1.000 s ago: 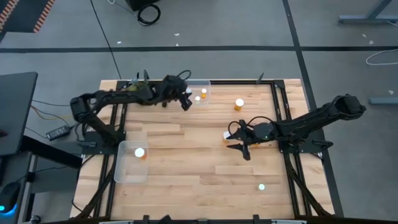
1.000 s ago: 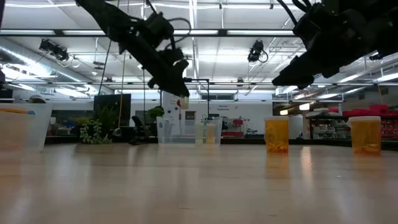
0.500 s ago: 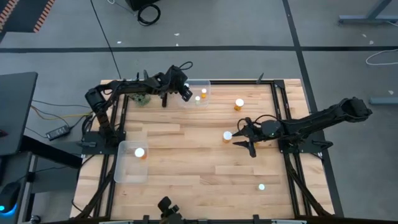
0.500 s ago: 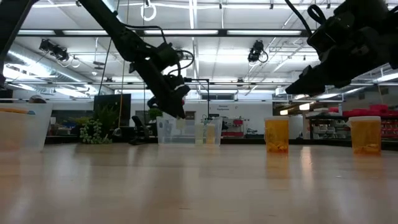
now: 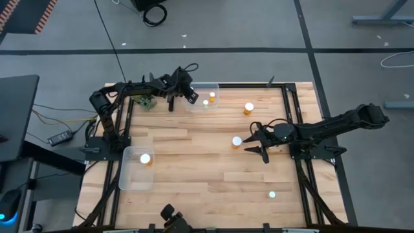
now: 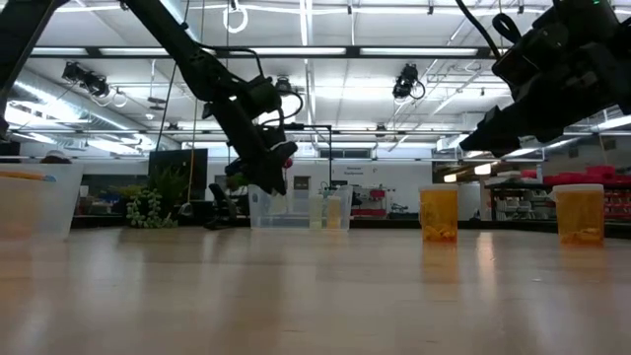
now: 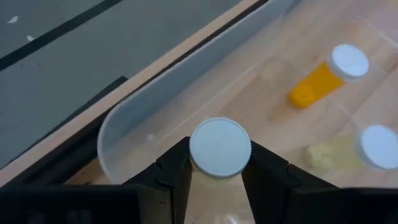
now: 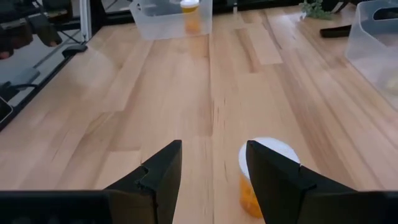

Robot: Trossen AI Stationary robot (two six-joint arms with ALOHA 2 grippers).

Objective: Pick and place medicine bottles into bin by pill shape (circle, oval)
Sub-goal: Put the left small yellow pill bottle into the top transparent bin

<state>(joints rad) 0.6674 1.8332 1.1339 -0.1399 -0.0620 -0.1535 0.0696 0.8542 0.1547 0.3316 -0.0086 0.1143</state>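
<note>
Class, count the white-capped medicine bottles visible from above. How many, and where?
7 bottles: two in the far bin, one held over it by the left tool, one in the near bin, three loose on the table. Others may be hidden.

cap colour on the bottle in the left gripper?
White, on the bottle between the left gripper's fingers; left wrist view shows it best.

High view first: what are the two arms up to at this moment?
The left gripper holds a white-capped medicine bottle over the far clear bin, which already has two bottles inside. The right gripper is open beside a bottle standing mid-table. Another bin near the left arm holds one bottle.
</note>
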